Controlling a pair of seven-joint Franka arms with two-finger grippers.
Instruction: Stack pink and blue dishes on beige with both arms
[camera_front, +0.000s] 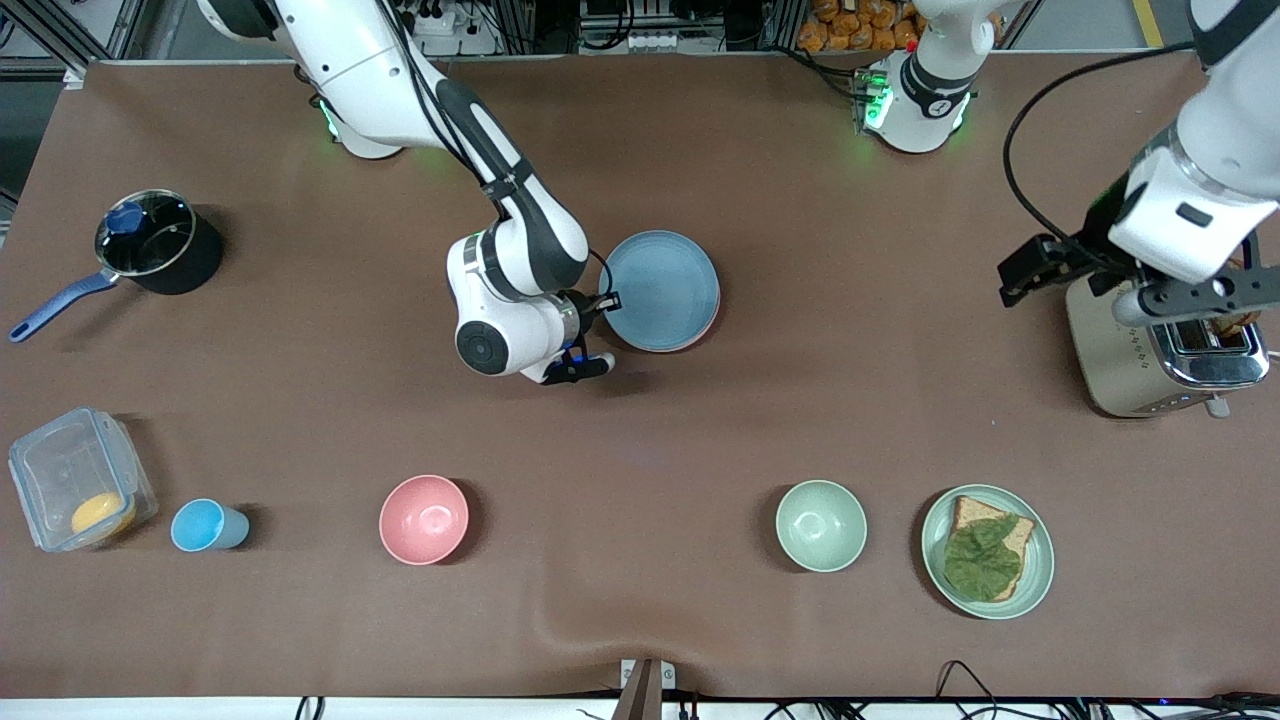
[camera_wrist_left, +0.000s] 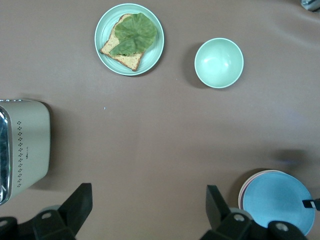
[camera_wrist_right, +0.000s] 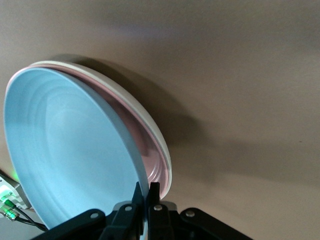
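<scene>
Pinching the blue plate (camera_wrist_right: 70, 155) by its rim, the right gripper (camera_wrist_right: 145, 200) tilts it over the pink plate (camera_wrist_right: 150, 160) and beige plate (camera_wrist_right: 150, 125). Beside the toaster (camera_wrist_left: 25, 145), well apart from that stack, the left gripper (camera_wrist_left: 145, 210) hangs wide open, holding nothing.

We count four plates: blue (camera_front: 662, 288), pink (camera_wrist_right: 152, 165), beige (camera_wrist_right: 125, 102), and green (camera_front: 1038, 580). Two bowls: pink (camera_front: 423, 518), green (camera_front: 821, 525). One cup (camera_front: 205, 526), pot (camera_front: 160, 243), toaster (camera_front: 1150, 355), container (camera_front: 75, 480).
</scene>
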